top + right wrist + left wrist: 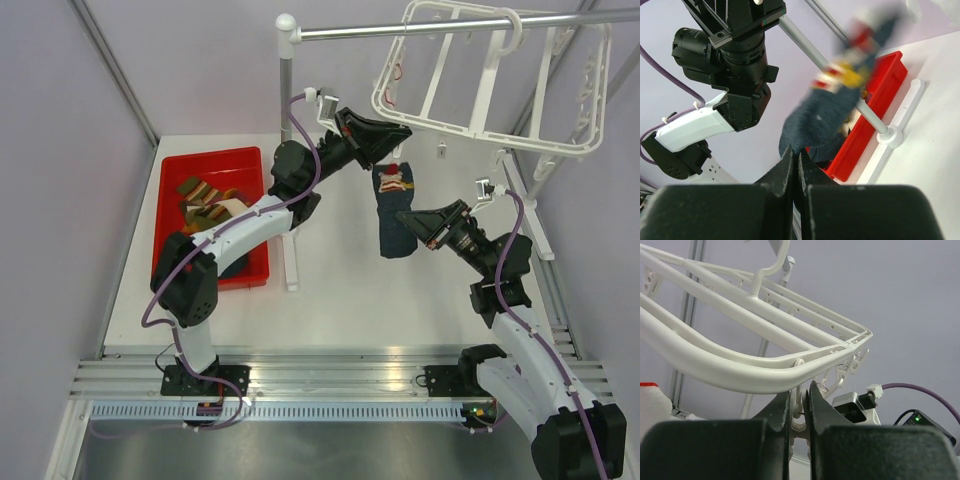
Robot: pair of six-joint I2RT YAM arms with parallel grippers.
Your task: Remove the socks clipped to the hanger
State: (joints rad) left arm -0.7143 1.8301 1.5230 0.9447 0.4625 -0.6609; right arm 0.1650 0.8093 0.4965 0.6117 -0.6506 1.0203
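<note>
The white hanger hangs by its hook from a metal pole at the back right. My left gripper is raised under the hanger's near-left rim and is shut on a small white clip dangling there. A dark navy sock with a red and yellow pattern hangs just below that clip. My right gripper is shut on the sock's middle, with the jaws pinched together. I cannot tell whether the clip still holds the sock's top.
A red bin at the left holds brown-and-cream striped socks. The metal pole and its white upright stand between the bin and the hanging sock. Purple walls close in both sides.
</note>
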